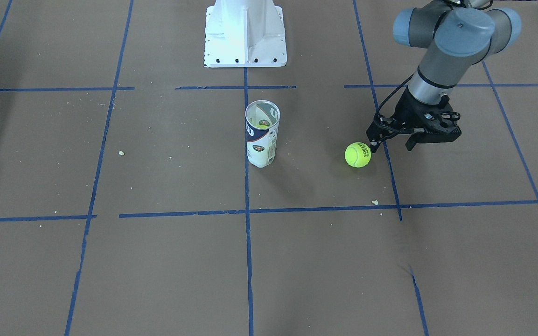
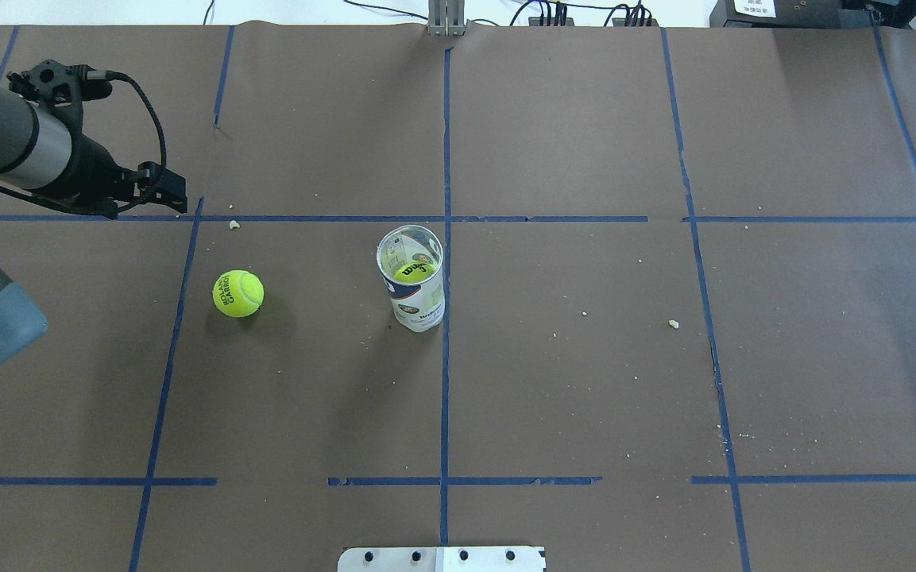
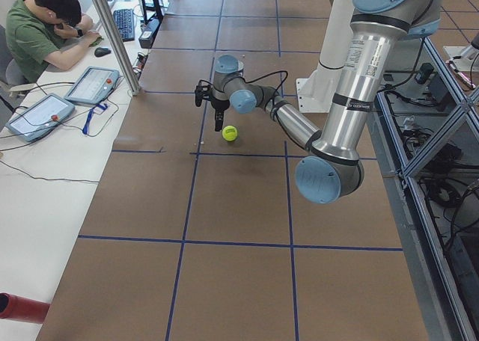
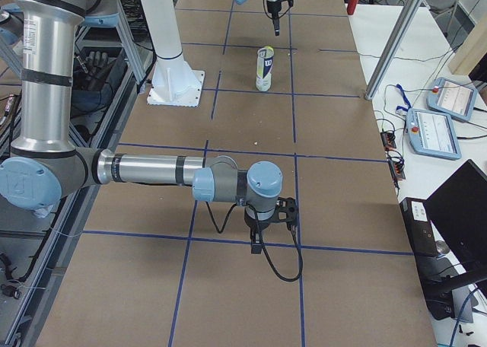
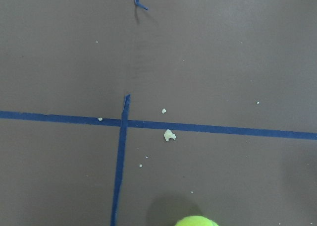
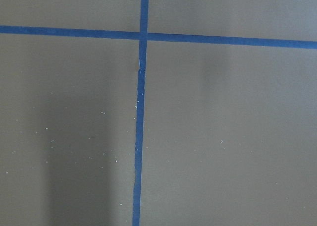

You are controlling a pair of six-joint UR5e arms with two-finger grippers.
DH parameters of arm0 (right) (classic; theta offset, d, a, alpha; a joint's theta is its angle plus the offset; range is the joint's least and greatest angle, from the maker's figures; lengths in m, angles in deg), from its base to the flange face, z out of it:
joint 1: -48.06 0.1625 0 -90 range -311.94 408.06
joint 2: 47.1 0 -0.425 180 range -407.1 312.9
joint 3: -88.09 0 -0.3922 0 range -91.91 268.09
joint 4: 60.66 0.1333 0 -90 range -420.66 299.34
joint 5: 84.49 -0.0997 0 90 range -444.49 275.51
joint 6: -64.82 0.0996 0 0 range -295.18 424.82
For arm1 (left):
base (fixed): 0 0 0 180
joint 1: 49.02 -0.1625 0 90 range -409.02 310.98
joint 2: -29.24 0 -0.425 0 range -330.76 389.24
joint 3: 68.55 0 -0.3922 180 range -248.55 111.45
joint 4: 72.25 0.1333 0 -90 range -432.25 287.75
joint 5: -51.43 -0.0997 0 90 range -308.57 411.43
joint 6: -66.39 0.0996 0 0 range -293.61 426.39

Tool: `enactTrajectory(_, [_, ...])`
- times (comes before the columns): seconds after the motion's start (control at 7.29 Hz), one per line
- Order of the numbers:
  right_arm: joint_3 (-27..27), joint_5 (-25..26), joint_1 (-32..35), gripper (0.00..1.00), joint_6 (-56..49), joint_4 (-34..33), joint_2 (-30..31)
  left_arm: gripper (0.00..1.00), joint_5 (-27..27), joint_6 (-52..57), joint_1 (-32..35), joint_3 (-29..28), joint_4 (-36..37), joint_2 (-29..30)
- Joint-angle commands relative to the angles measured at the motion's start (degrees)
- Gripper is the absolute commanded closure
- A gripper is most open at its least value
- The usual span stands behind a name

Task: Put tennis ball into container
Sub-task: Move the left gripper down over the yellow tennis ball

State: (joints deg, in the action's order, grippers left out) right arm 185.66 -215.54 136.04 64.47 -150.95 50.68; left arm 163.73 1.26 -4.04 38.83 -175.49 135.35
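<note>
The tennis ball (image 1: 357, 154) (image 2: 237, 293) (image 3: 230, 133) lies on the brown table; only its top edge shows in the left wrist view (image 5: 196, 221). My left gripper (image 1: 391, 145) (image 2: 157, 191) hangs open just beside and above the ball, not touching it. The container (image 1: 262, 135) (image 2: 414, 282) (image 4: 264, 68) stands upright at the table's middle, its mouth open, with another yellow ball (image 2: 414, 271) inside. My right gripper (image 4: 265, 237) shows only in the exterior right view, low over the table far from both; it is open.
The white pedestal base (image 1: 245, 37) (image 2: 442, 558) stands behind the can on the robot's side. Blue tape lines (image 1: 248, 211) cross the table, and small crumbs (image 5: 169, 135) lie near the ball. An operator (image 3: 41, 27) sits at a side desk with tablets (image 3: 91, 85).
</note>
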Motion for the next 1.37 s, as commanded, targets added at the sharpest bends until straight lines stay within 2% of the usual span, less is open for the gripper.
enactTrajectory(0.0, [0.0,0.0,0.0,0.00,0.0,0.0,-0.1,0.00,-4.2,-5.1,-4.6,-4.0,-5.4,0.2])
enactTrajectory(0.55, [0.0,0.0,0.0,0.00,0.0,0.0,0.0,0.00,-6.2,-7.6,-8.3,-6.1,-6.4,0.6])
enactTrajectory(1.24, [0.0,0.0,0.0,0.00,0.0,0.0,0.0,0.00,-7.4,-7.6,-9.7,-8.6,-6.5,0.9])
